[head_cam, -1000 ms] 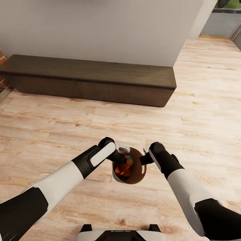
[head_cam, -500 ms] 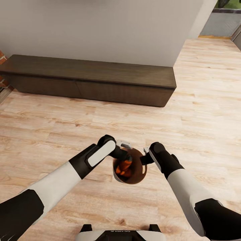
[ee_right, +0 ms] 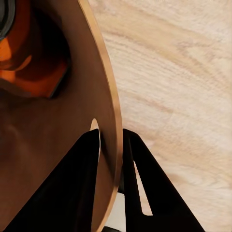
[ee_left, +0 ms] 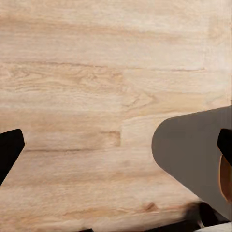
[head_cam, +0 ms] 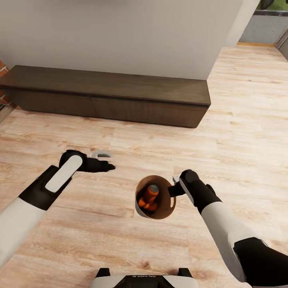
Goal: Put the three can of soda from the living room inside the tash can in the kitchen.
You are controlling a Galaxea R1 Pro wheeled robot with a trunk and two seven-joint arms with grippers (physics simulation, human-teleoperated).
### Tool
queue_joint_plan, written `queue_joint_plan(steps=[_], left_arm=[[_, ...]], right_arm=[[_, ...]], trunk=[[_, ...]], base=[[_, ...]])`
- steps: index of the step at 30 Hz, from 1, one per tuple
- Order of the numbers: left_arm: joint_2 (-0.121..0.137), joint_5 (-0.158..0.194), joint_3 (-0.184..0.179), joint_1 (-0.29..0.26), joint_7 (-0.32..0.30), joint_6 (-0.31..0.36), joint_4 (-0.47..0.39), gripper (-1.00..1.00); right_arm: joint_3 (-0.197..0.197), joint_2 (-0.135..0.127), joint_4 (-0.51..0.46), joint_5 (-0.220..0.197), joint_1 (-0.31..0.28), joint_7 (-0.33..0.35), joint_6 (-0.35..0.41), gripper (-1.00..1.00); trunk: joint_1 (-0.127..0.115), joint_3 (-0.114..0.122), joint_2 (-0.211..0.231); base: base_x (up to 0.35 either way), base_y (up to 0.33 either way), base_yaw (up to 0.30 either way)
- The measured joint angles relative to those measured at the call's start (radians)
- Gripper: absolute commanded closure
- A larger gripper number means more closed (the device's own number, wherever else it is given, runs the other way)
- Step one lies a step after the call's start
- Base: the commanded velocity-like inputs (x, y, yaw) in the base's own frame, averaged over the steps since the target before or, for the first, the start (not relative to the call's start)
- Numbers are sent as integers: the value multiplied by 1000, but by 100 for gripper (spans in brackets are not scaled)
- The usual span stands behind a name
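Withdrawn from the tash can (head_cam: 170, 210), left gripper (head_cam: 105, 160) hangs wide and empty; right gripper (ee_right: 112, 159) pinches its rim, orange cans (head_cam: 149, 195) inside

1. The right hand (ee_right: 110, 145) has its two black fingers (ee_right: 145, 183) closed on the bin (ee_right: 58, 159) wall, one inside and one outside, at the handle hole.
2. Orange cans (ee_right: 29, 63) lie inside the copper-brown bin.
3. Light wood floor (ee_right: 179, 72) spreads beside the bin.
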Motion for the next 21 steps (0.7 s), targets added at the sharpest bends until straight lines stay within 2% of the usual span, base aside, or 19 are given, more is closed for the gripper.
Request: queue_joint_plan(steps=[1, 3, 4, 7, 11, 13, 16, 17, 19, 20, 21], left_arm=[[23, -7, 35, 33, -2, -42, 4, -100], [52, -23, 60, 70, -3, -99, 18, -100], [75, -62, 75, 102, -8, -160, 43, -100], [97, -115, 88, 135, -28, -241, 90, -100], [110, -189, 96, 170, -85, -323, 170, -100], [114, -237, 97, 203, -159, -412, 255, -100], [114, -256, 96, 218, -223, -462, 329, -100], [115, -261, 94, 223, -251, -491, 366, -100], [115, -264, 92, 226, -275, -527, 398, -100], [114, -266, 91, 229, -291, -559, 419, -100], [113, -268, 89, 249, -310, -606, 442, -100]], right_arm=[[-3, -2, -2, -2, 0, 1, 0, 100], [-5, -5, -5, 0, 0, 3, 0, 100], [-9, -11, -8, -7, 0, 5, 0, 100], [-29, -21, -11, -2, 1, 7, 0, 100], [-98, -28, -16, -1, 2, 7, -1, 100], [-130, -31, -32, -5, 5, -2, 0, 100], [-141, -44, -61, -1, 7, -7, 0, 100], [-143, -57, -74, -10, 9, -6, 1, 100], [-144, -71, -85, 8, 10, -10, 0, 100], [-145, -83, -93, 6, 11, -10, 0, 100], [-149, -106, -112, -13, 15, -8, 1, 100]], trunk=[[0, 0, 0], [0, 0, 0], [0, 0, 0], [0, 0, 0], [0, 0, 0], [0, 0, 0], [0, 0, 0], [0, 0, 0], [0, 0, 0], [0, 0, 0], [0, 0, 0]], base=[[0, 0, 0], [0, 0, 0], [0, 0, 0], [0, 0, 0], [0, 0, 0], [0, 0, 0], [0, 0, 0], [0, 0, 0], [0, 0, 0], [0, 0, 0], [0, 0, 0]])
